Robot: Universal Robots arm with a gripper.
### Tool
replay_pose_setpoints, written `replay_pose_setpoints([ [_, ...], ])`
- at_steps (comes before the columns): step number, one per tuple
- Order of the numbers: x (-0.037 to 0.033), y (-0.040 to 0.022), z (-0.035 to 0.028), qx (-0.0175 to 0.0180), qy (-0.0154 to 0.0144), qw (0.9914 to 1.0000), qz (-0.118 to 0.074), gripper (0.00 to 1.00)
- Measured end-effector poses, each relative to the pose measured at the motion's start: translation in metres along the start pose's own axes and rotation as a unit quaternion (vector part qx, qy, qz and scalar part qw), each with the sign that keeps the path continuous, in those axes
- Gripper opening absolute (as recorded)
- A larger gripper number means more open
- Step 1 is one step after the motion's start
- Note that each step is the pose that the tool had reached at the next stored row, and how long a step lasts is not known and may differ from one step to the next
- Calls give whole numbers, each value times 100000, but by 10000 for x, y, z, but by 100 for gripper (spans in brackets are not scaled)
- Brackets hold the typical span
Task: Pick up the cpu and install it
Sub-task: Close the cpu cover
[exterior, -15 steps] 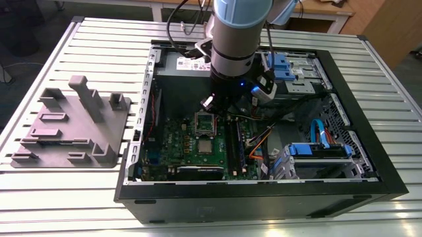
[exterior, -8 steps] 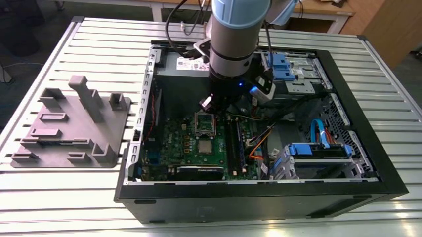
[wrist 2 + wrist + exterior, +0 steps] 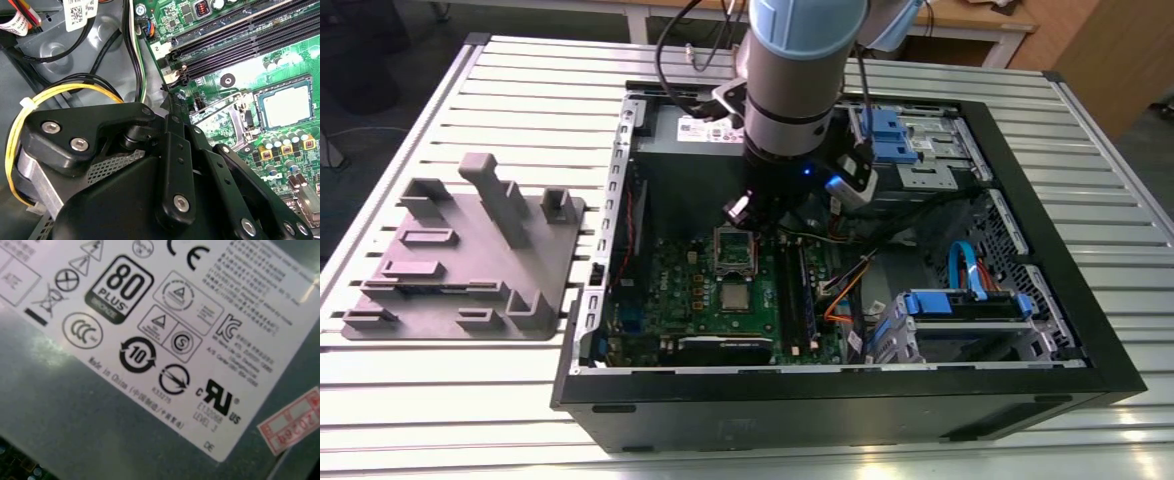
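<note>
The cpu (image 3: 736, 297) is a small silvery square lying flat in the socket on the green motherboard (image 3: 680, 270) inside the open computer case. In the second wrist view the cpu (image 3: 286, 106) sits within the dark socket frame, and the hinged metal load plate (image 3: 220, 114) stands flipped open beside it. My gripper (image 3: 750, 212) hangs over the board just behind the open load plate, a short way from the cpu and not touching it. The gripper's (image 3: 170, 100) black linkage reaches toward the load plate's edge. Nothing shows in its grasp.
The black case wall (image 3: 854, 400) rings the board. A grey fixture block (image 3: 467, 260) lies on the slatted table at the exterior view's left. Blue drive bays (image 3: 961, 305) and cables (image 3: 854, 280) crowd the right. Memory slots (image 3: 235, 40) run beside the socket. The power supply label (image 3: 150, 330) faces the first wrist view.
</note>
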State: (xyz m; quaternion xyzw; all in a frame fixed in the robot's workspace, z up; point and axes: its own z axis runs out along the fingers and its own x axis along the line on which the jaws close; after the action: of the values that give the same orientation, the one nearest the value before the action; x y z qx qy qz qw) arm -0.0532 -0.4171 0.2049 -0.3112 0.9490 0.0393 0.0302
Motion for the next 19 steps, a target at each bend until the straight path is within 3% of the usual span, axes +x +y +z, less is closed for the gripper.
replay_pose_setpoints([
  [12, -24, -9, 13, -50, -39, 100000, 1, 10],
  [19, -1, 8, 16, -35, -81, 100000, -8, 10],
])
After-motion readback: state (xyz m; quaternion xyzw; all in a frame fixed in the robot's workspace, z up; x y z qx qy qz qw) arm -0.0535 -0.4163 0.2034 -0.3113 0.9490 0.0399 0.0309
